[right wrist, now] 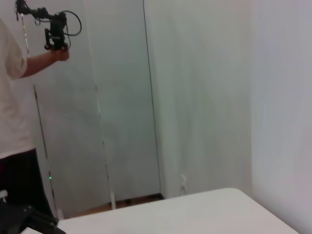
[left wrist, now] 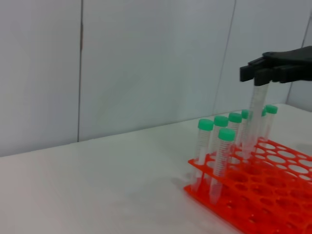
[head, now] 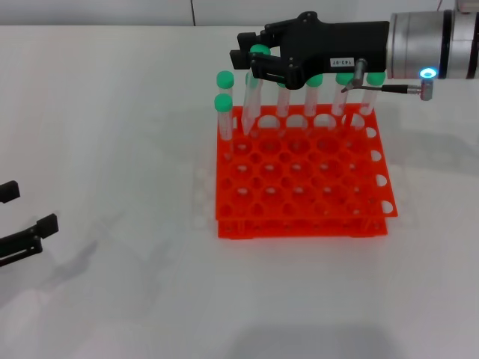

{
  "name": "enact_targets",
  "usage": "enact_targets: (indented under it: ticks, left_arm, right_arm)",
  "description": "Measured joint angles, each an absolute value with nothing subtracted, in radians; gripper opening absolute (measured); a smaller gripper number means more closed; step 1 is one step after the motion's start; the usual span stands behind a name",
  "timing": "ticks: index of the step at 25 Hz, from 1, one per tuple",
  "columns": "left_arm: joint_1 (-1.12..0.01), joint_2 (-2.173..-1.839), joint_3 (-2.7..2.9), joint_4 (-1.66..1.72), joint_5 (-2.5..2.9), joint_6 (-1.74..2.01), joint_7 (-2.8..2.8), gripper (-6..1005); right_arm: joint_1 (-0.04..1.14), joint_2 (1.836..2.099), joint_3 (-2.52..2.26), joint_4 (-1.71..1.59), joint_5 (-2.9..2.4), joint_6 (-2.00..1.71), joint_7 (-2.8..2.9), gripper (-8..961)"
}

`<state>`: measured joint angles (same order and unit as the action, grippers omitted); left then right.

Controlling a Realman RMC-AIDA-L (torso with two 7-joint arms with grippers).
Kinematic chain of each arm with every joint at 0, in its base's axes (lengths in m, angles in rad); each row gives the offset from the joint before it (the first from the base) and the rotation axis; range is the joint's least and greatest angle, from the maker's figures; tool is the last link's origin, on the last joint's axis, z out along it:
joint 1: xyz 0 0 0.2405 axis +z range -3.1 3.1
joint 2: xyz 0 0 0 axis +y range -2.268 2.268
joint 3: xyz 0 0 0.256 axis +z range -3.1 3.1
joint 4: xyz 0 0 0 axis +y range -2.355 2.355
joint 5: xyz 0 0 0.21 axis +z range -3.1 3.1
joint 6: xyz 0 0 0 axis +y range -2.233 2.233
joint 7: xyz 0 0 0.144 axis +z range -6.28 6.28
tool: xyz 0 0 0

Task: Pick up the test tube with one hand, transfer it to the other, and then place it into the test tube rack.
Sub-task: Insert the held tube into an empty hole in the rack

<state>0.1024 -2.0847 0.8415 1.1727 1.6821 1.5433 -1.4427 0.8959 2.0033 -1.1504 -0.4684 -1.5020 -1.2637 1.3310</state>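
My right gripper [head: 251,63], black with a white label, is shut on the green-capped top of the test tube [head: 251,101]. It holds the tube nearly upright over the back-left part of the orange-red test tube rack [head: 299,226]. The tube's lower tip reaches the rack's top tier at the back row. The left wrist view shows the same gripper [left wrist: 265,74], tube [left wrist: 253,119] and rack [left wrist: 253,207]. My left gripper [head: 22,215], unlabelled and black, hovers open and empty above the table's left side.
Several other green-capped tubes [head: 224,105] stand in the rack's back row and left column, close beside the held tube. In the right wrist view, a person [right wrist: 14,122] stands by the wall beyond the white table [right wrist: 195,214].
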Motion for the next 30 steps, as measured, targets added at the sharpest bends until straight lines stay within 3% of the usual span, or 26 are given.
enact_targets:
  ticks: [30]
  left_arm:
    - [0.063, -2.082, 0.834, 1.147, 1.684, 1.541, -1.422, 879]
  right_arm:
    - [0.888, 2.016, -1.155, -0.468, -1.522, -1.175, 1.313, 263]
